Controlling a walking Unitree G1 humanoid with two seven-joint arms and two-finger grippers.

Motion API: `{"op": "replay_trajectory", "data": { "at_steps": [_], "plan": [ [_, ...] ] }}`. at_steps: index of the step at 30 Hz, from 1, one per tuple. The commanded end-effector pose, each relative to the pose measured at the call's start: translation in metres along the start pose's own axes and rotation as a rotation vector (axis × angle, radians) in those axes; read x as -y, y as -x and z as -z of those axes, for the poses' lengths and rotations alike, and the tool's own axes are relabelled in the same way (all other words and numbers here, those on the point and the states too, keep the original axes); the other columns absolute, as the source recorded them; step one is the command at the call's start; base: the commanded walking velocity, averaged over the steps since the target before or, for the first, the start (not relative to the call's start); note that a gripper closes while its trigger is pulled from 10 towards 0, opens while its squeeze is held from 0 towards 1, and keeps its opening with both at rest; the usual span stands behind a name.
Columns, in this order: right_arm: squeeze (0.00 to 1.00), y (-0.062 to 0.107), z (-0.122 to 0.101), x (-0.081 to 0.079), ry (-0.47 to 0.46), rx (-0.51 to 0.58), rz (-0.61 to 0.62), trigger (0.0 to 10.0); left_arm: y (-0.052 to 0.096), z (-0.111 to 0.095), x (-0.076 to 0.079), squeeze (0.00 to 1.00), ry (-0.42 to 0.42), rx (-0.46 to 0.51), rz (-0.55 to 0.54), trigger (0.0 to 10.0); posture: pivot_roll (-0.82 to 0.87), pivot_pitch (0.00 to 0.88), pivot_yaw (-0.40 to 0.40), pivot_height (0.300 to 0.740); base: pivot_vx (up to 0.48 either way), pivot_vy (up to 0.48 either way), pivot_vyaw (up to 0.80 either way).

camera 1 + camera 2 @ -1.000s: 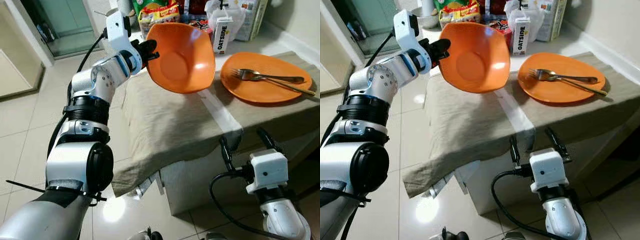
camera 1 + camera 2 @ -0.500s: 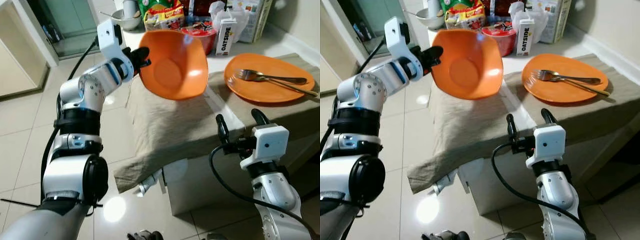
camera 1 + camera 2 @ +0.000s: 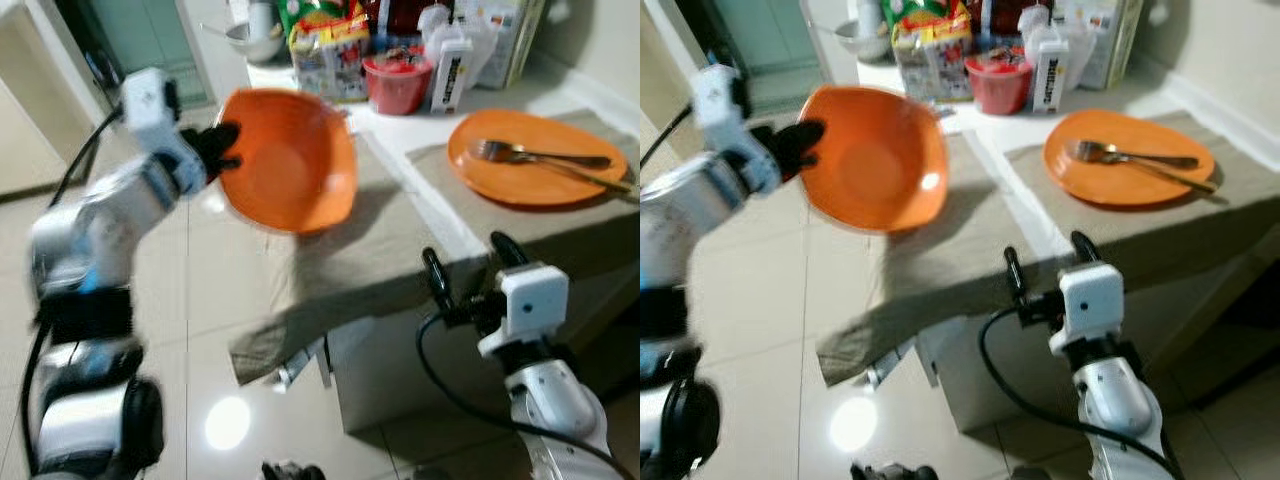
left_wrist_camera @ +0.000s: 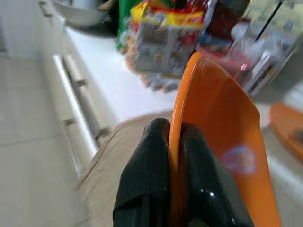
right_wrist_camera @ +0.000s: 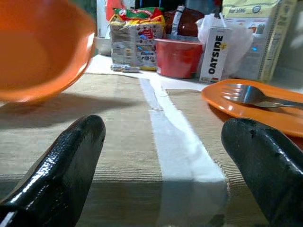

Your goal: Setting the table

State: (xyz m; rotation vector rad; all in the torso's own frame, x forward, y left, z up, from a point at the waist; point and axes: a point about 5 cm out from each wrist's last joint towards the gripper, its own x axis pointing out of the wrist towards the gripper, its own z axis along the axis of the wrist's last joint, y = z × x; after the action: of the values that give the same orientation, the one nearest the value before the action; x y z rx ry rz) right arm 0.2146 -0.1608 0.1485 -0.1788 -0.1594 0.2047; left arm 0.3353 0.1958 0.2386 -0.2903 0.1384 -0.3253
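The right gripper [image 3: 465, 270] hangs spread and empty at the near edge of the beige cloth-covered table [image 3: 400, 250]. Farther off, the left gripper [image 3: 222, 150] pinches the rim of a glossy orange square-shouldered bowl [image 3: 290, 160], tilted in the air above the table's left end. Beyond lies a round orange plate [image 3: 535, 170] bearing a metal fork [image 3: 535, 155].

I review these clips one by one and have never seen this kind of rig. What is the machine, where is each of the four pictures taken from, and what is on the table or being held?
It is a humanoid robot with two silver arms, each ending in two black fingers. Two pictures come from cameras in its head, looking down; the other two come from cameras on its wrists, looking along the fingers.

The left gripper is shut on the rim of an orange bowl, held tilted in the air near the table's left end. The right gripper is open and empty, low before the table's front edge.

On the table, covered by a beige cloth, lies an orange plate with a fork on it. Behind stand a red tub, a carton and snack bags.
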Motion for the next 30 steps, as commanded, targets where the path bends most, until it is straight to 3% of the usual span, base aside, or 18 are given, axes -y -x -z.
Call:
{"op": "replay_trajectory", "data": {
  "at_steps": [1, 3, 5, 9, 14, 19, 21, 22, 25, 30],
  "plan": [
    [0.00, -0.001, -0.003, -0.002, -0.016, 0.021, -0.028, 10.0, 0.010, -0.002, 0.006, 0.00, -0.029, 0.011, 0.036, 0.0, -0.20, 0.000, 0.126, 0.740, 0.000, 0.000, 0.00],
    [0.00, -0.001, -0.003, -0.002, -0.020, 0.025, -0.037, 10.0, 0.016, 0.003, 0.006, 0.00, -0.028, 0.009, 0.040, 0.0, -0.19, 0.000, 0.124, 0.740, 0.000, 0.000, 0.00],
    [0.00, -0.002, -0.006, -0.003, -0.033, 0.040, -0.080, 10.0, 0.034, 0.012, 0.011, 0.00, 0.007, 0.034, 0.055, 0.0, -0.18, 0.000, 0.117, 0.740, 0.000, 0.000, 0.00],
    [0.00, -0.005, -0.008, -0.004, -0.051, 0.045, -0.102, 10.0, 0.042, 0.011, 0.013, 0.00, 0.050, 0.072, 0.053, 0.0, -0.16, 0.000, 0.106, 0.740, 0.000, 0.000, 0.00],
    [0.00, -0.008, -0.007, -0.008, -0.074, 0.048, -0.125, 10.0, 0.048, 0.001, 0.008, 0.00, 0.199, 0.186, 0.021, 0.0, -0.15, 0.000, 0.099, 0.740, 0.000, 0.000, 0.00],
    [0.00, -0.009, -0.005, -0.006, -0.094, 0.045, -0.135, 10.0, 0.062, 0.010, 0.010, 0.00, 0.378, 0.261, 0.030, 0.0, -0.15, 0.000, 0.093, 0.740, 0.000, 0.000, 0.00],
    [0.00, -0.009, -0.004, -0.006, -0.111, 0.040, -0.137, 10.0, 0.066, 0.020, 0.011, 0.00, 0.463, 0.259, 0.021, 0.0, -0.15, 0.000, 0.093, 0.740, 0.000, 0.000, 0.00],
    [0.00, -0.009, -0.004, -0.006, -0.111, 0.040, -0.137, 10.0, 0.066, 0.020, 0.011, 0.00, 0.463, 0.259, 0.021, 0.0, -0.15, 0.000, 0.093, 0.740, 0.000, 0.000, 0.00],
    [0.00, -0.013, -0.004, -0.007, -0.119, 0.045, -0.140, 10.0, 0.069, 0.043, 0.012, 0.00, 0.589, 0.212, -0.008, 0.0, -0.14, 0.000, 0.085, 0.740, 0.000, 0.000, 0.00],
    [0.00, -0.017, -0.006, -0.011, -0.133, 0.057, -0.158, 10.0, 0.071, 0.059, 0.019, 0.00, 0.596, 0.125, -0.003, 0.0, -0.14, 0.000, 0.085, 0.740, 0.000, 0.000, 0.00]
  ]
}}
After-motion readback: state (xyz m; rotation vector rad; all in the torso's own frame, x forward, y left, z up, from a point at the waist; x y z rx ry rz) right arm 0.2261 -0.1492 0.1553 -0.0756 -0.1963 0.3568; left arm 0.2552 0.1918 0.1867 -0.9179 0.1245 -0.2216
